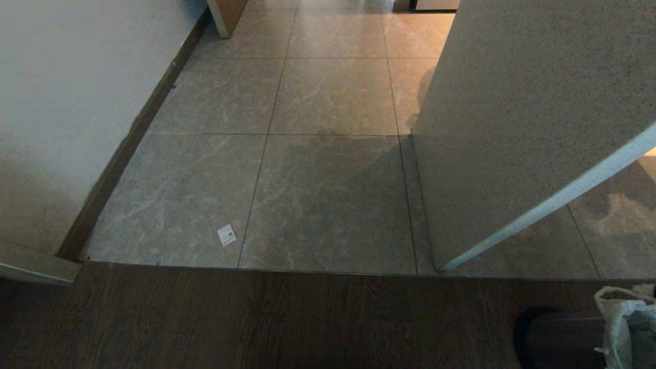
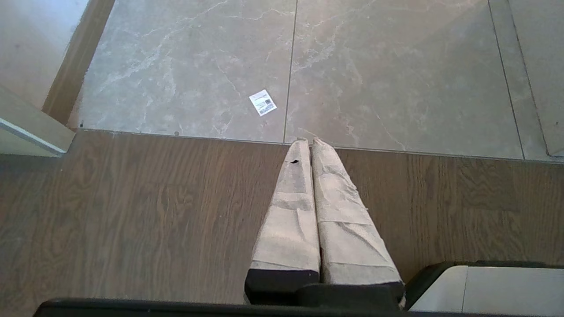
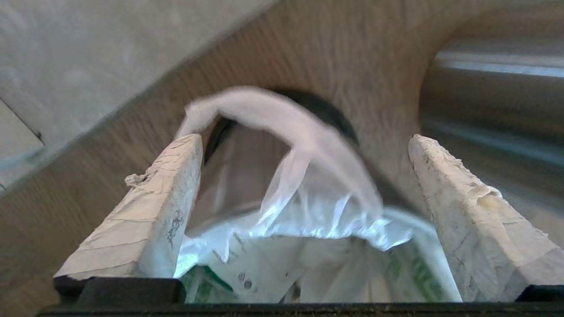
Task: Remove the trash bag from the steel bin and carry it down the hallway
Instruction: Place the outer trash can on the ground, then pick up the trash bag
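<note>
The white crinkly plastic trash bag (image 3: pixel 308 220) lines the dark steel bin (image 1: pixel 558 335), w/ its loop handle (image 3: pixel 264 110) up. Right gripper (image 3: pixel 304 211) is wide open & holds nothing; the handle lies between its fingers. Left gripper (image 2: pixel 307 143) is closed, far away.

One trash bag (image 1: pixel 628 328), one steel bin (image 1: pixel 553 338), one white paper scrap (image 1: pixel 226 234), two hands.

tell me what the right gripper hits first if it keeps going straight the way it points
Probably the trash bag: its looped handle lies between the right gripper's open fingers, with the steel bin right under it. Depth is uncertain.
</note>
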